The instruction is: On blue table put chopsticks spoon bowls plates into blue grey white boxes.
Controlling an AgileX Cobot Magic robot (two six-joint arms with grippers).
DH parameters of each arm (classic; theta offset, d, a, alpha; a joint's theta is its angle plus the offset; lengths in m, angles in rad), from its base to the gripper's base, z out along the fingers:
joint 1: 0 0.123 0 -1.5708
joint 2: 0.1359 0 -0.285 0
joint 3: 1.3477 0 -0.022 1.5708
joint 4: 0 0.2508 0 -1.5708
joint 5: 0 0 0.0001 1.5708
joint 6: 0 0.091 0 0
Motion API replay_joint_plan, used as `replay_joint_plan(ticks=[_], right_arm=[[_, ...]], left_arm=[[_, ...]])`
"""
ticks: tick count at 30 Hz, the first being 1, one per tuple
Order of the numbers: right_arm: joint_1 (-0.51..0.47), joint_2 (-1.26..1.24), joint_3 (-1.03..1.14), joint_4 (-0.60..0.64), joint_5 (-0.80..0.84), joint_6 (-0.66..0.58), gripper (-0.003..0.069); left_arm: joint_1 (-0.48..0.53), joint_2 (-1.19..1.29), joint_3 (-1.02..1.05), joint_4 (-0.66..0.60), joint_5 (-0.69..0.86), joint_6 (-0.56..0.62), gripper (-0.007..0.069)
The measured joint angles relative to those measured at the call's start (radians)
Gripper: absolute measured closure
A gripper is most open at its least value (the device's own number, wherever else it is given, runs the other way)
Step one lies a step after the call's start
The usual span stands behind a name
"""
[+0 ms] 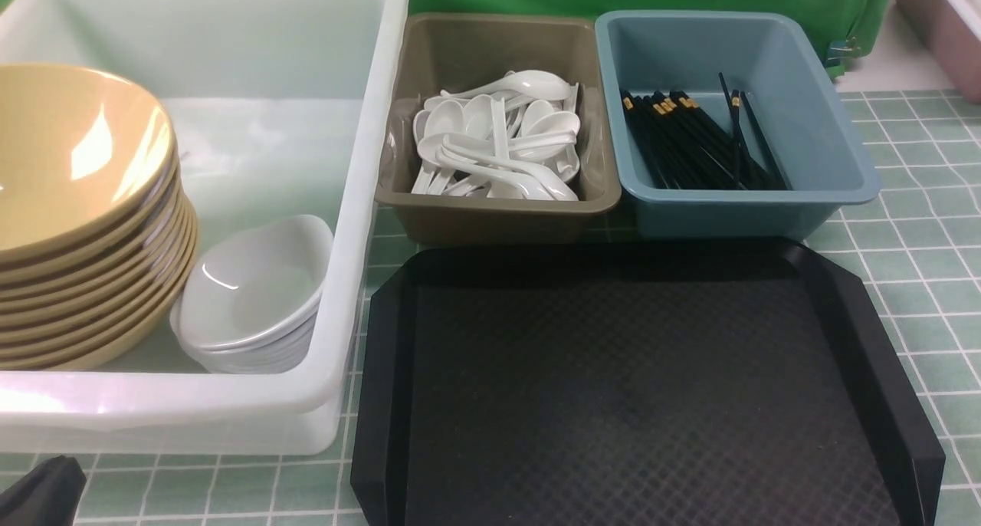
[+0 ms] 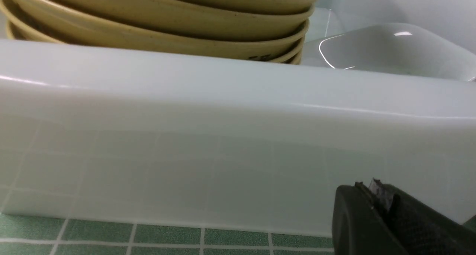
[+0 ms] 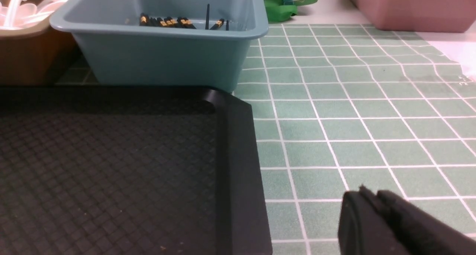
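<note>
Judging by the bare black textured tray (image 1: 636,388), you are at the end of the sorting; nothing waits on the pale blue-green tiled table (image 1: 912,281), so your next move is likely only to park.

The large translucent white tub (image 1: 360,204) holds stacked mustard-yellow bowls (image 1: 77,204) beside small white rounded-square dishes (image 1: 253,296). White soup spoons (image 1: 498,143) fill the grey-brown bin (image 1: 498,212); black gold-banded chopsticks (image 1: 697,143) lie in the teal-blue bin (image 1: 828,127).

Your left gripper (image 2: 373,199) is pressed together, empty; your right gripper (image 3: 372,201) looks nearly closed, empty, though you cannot tell for certain.
</note>
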Motion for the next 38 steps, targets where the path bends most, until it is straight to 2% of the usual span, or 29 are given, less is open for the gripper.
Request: replay_joint_plan(ticks=[38], right_arm=[[-0.003, 0.000, 0.000, 0.000, 0.000, 0.000, 0.0530]], left_arm=[[0.000, 0.000, 0.000, -0.003, 0.000, 0.000, 0.0623]])
